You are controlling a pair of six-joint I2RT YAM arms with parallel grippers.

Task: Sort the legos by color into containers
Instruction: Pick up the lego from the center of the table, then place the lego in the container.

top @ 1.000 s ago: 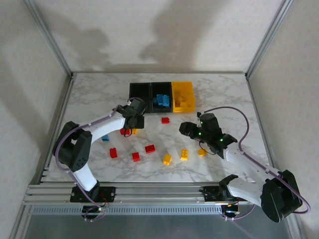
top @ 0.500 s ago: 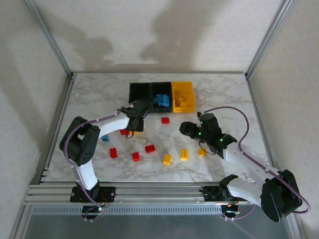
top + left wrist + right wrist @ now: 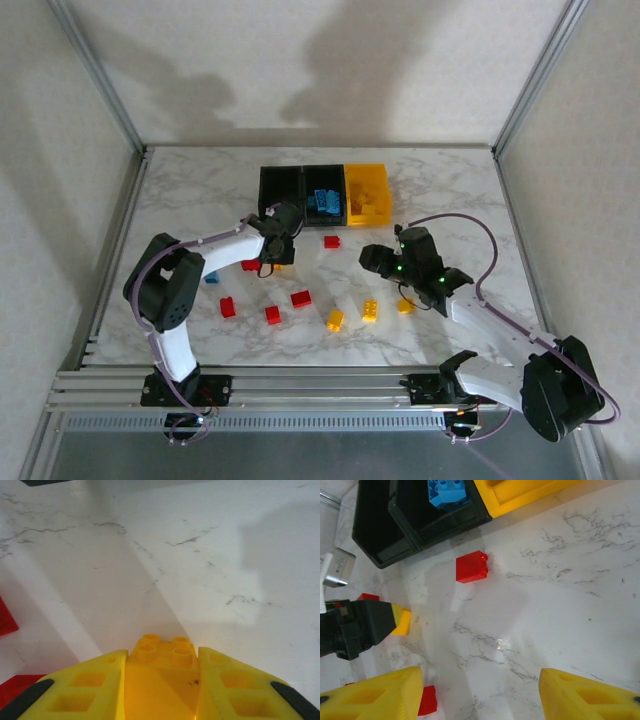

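Observation:
My left gripper [image 3: 161,682] is shut on a yellow lego [image 3: 163,651], its studs poking out past the yellow fingers, low over the marble. The top view shows this gripper [image 3: 272,260] left of centre, beside a red lego [image 3: 250,265]. My right gripper [image 3: 480,690] is open and holds nothing; it hovers [image 3: 375,258] right of centre. The three joined containers stand at the back: an empty-looking black bin [image 3: 281,186], a black bin [image 3: 325,180] holding blue legos [image 3: 323,201], and a yellow bin [image 3: 366,176]. Loose legos lie between the arms.
On the table lie a red lego [image 3: 331,241] near the bins, red ones [image 3: 301,298] [image 3: 272,314] [image 3: 228,307], yellow ones [image 3: 335,320] [image 3: 370,310] [image 3: 404,305] and a blue one [image 3: 211,277]. Metal frame posts edge the table.
My left gripper has shifted a little to the right and lower around the yellow lego, and its arm has swung. The right arm has barely moved.

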